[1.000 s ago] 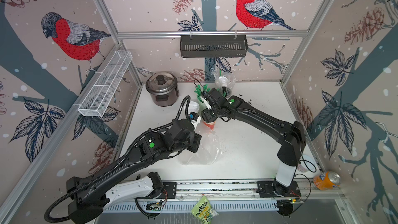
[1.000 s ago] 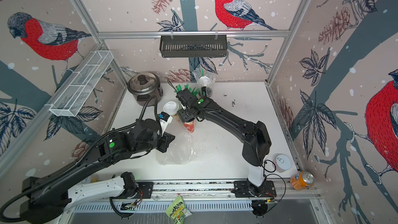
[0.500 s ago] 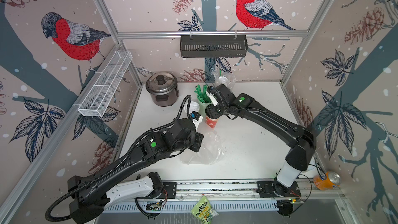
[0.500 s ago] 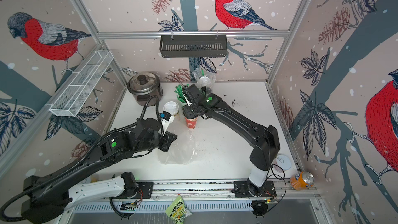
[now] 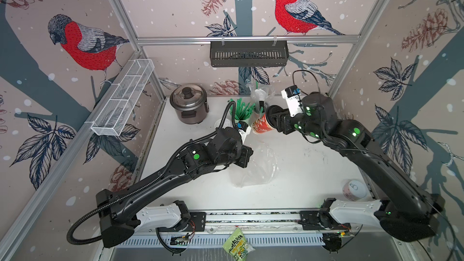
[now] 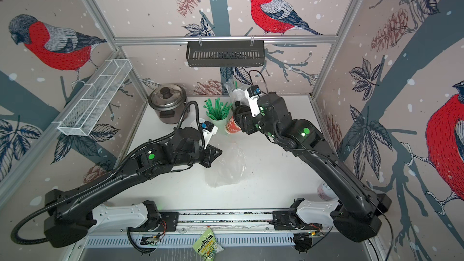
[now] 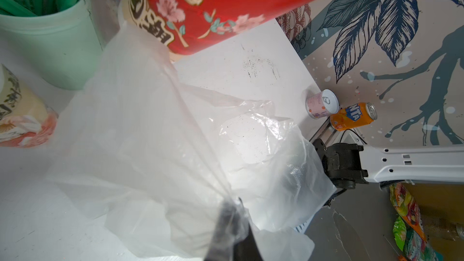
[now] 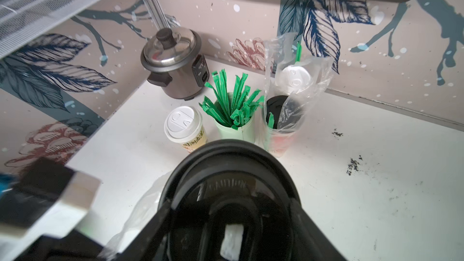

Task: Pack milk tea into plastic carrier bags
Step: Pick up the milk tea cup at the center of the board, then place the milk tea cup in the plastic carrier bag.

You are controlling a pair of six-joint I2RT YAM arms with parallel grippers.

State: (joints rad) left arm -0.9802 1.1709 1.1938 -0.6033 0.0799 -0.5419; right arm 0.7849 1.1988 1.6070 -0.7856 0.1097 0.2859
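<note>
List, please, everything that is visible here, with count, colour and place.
milk tea cups: four; red cup, black lid, tilted in the right fingers; cream cup, white lid, beside the straw cup; two in the rear bag, lids white and black.
plastic carrier bags: two, clear; rear bag around two cups at the back; loose bag mid-table.
straw cup: one, pale green, green straws, back.
rice cooker: one, steel-grey, back corner.
wall basket: one, black, back wall.
wire shelf: one, white, side wall.
cans: two; pink-white at the table's edge, orange Fanta beside it.
snack packet: one, green, front.
left fingers: black, shut on the loose bag.
right fingers: black, shut on the red cup.
</note>
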